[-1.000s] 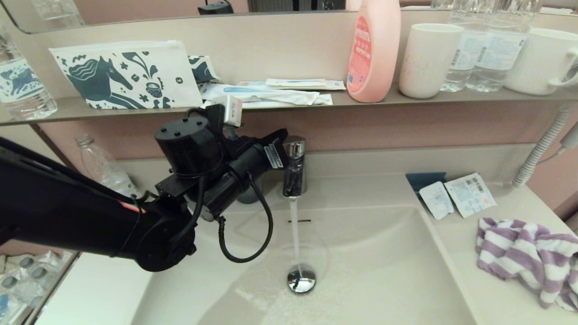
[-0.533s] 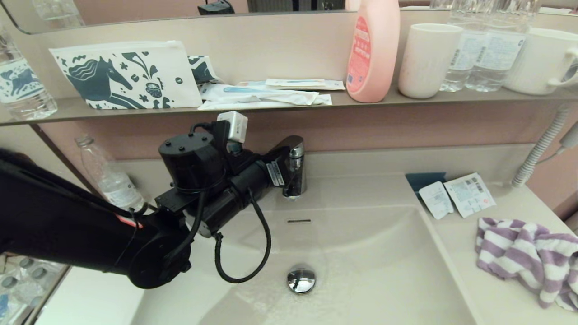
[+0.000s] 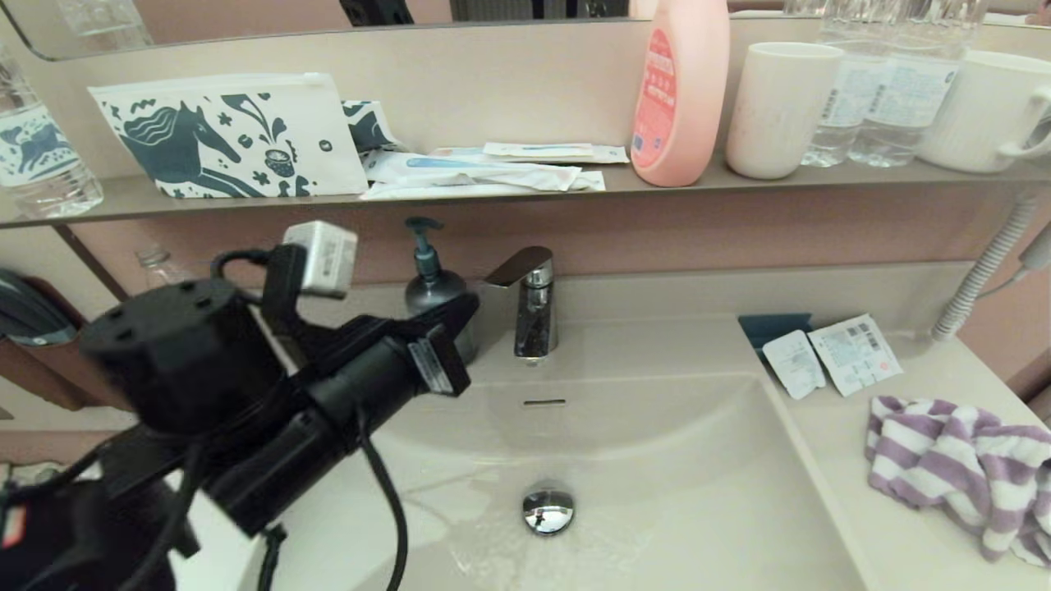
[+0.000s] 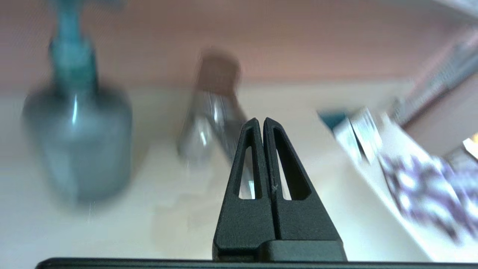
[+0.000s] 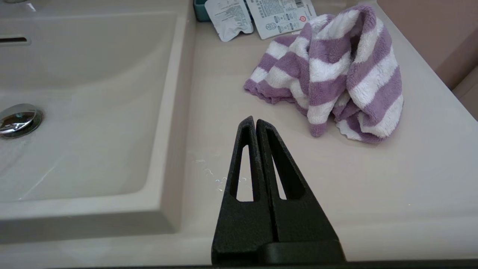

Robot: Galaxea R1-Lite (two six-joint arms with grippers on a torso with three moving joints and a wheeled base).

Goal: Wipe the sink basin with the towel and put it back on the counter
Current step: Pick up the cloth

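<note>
The purple-and-white striped towel [image 3: 961,468] lies crumpled on the cream counter [image 3: 895,542] to the right of the sink basin [image 3: 673,460]. The basin floor is wet around the chrome drain plug [image 3: 548,507], and no water runs from the faucet [image 3: 532,304]. My left gripper [image 3: 468,304] is shut and empty, hanging over the basin's back left corner, a short way left of the faucet. The left wrist view shows its tips [image 4: 263,119] aimed at the faucet. My right gripper [image 5: 255,120] is shut and empty, low over the counter's front, between the basin's rim and the towel [image 5: 328,71].
A grey soap dispenser [image 3: 431,283] stands left of the faucet. Two sachets [image 3: 829,357] and a blue dish lie behind the towel. The shelf [image 3: 525,193] above holds the horse pouch [image 3: 226,135], a pink bottle [image 3: 680,90], cups and water bottles. A hose [image 3: 985,267] hangs at the right.
The water stream has stopped. My left arm has pulled back from the faucet handle, towards the left and nearer the camera, uncovering the soap dispenser. The towel has not moved.
</note>
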